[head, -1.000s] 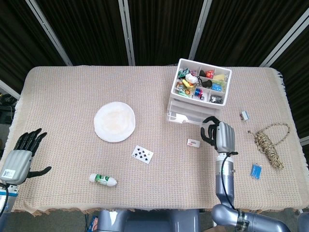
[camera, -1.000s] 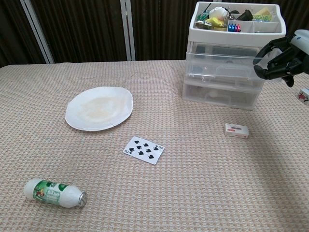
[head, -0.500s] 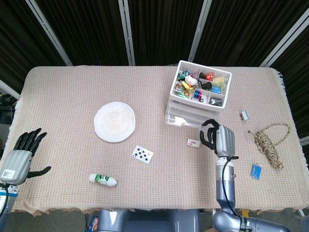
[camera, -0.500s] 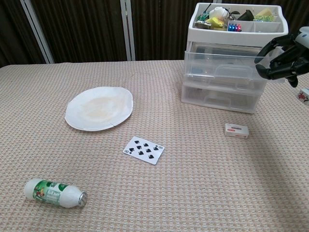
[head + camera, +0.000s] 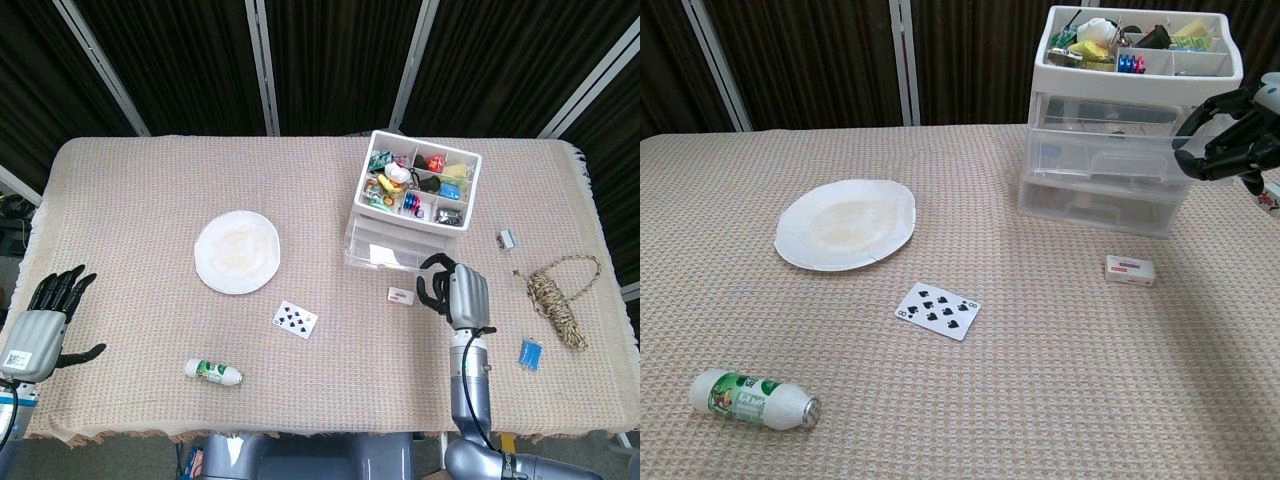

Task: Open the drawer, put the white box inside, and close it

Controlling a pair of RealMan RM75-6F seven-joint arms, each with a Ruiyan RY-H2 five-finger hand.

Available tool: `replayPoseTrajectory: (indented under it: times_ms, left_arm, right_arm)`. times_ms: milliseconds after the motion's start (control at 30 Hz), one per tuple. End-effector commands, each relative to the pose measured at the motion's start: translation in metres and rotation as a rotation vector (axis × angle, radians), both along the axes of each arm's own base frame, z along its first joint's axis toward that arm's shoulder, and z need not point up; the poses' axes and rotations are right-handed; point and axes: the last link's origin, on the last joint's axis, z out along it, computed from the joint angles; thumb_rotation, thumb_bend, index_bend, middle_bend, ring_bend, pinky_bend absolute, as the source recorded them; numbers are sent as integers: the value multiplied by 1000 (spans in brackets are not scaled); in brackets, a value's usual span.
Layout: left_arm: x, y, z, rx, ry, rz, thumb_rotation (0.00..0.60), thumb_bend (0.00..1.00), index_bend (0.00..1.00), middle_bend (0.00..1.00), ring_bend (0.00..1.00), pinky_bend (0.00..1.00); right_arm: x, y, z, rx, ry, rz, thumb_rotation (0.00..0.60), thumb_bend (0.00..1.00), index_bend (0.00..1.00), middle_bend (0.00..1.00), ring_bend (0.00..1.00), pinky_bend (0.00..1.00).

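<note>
A clear plastic drawer unit (image 5: 398,232) (image 5: 1095,195) stands at the back right, with a tray of small items (image 5: 420,185) on top. Its upper drawer (image 5: 1105,150) is slid out a little toward me. My right hand (image 5: 455,290) (image 5: 1230,140) has its fingers curled around that drawer's front right edge. The small white box (image 5: 402,295) (image 5: 1130,270) lies flat on the cloth just in front of the unit, left of the right hand. At the near left table edge my left hand (image 5: 40,325) hovers with its fingers spread, holding nothing.
A paper plate (image 5: 237,252), a playing card (image 5: 295,319) and a lying bottle (image 5: 214,373) occupy the middle and left. A coil of rope (image 5: 560,295), a blue item (image 5: 531,353) and a small tag (image 5: 506,238) lie to the right.
My right hand has drawn back toward me and the upper drawer has slid out with it. The unit shifted slightly. The left hand and the white box stayed put.
</note>
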Motion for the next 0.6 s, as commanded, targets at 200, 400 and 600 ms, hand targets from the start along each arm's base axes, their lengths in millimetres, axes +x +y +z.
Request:
replayPoseTrajectory:
  times_ms: [200,400,600]
  left_arm:
    - [0,0,0,0,-1,2,600,134,82,0,0,0]
    - [0,0,0,1,-1,3,600,133,82,0,0,0]
    - [0,0,0,4,0,3,600,133,83,0,0,0]
  right_arm:
    - [0,4,-2,13,8,-1,600,353,457,794,812,758]
    - [0,9,-1,32,10,14,600,275,229,787,807,753]
    - [0,16,2,32,12,26,600,218,123,786,808,753]
